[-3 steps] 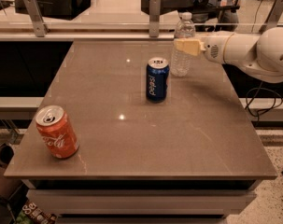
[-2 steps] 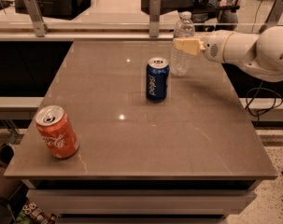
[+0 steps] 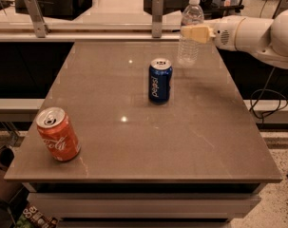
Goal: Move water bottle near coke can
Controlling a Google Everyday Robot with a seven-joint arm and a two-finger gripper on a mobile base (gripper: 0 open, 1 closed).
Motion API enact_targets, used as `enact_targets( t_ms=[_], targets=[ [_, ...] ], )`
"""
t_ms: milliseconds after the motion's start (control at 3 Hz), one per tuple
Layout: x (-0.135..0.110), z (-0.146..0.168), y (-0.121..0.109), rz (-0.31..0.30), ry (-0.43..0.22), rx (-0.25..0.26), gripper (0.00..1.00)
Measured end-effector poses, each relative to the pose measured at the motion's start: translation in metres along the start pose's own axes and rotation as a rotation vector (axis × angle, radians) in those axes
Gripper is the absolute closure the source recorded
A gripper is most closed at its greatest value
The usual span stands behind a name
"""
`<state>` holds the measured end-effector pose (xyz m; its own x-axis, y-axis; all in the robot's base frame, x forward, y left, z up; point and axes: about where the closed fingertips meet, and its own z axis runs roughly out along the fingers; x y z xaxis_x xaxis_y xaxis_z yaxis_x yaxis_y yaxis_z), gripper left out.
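The water bottle [image 3: 189, 49] is clear and ribbed with a white cap. It hangs just above the far right part of the table [image 3: 196, 137], behind the Pepsi can. My gripper [image 3: 195, 33] reaches in from the right on a white arm and is shut on the water bottle's upper body. The coke can [image 3: 58, 134], red-orange with white script, stands upright at the table's near left corner, far from the bottle.
A blue Pepsi can [image 3: 160, 80] stands upright near the table's middle, left and in front of the bottle. A rail with metal posts [image 3: 157, 11] runs behind the table. Cables hang in loops at right [image 3: 269, 99].
The gripper has risen with the water bottle in it, lifting it off the table. The two cans have not moved.
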<state>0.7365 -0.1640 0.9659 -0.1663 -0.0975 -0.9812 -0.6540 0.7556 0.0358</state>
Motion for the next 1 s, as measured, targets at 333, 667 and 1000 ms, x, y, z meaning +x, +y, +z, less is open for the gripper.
enact_targets(
  t_ms=[333,667,1000],
  targets=[
    [-0.023,-0.015,0.002,-0.024,-0.018,-0.003,1.00],
    [-0.041,-0.032,0.011,-0.030,-0.033,-0.032,1.00],
    [-0.054,-0.052,0.028,-0.034,-0.035,-0.079,1.00]
  ],
)
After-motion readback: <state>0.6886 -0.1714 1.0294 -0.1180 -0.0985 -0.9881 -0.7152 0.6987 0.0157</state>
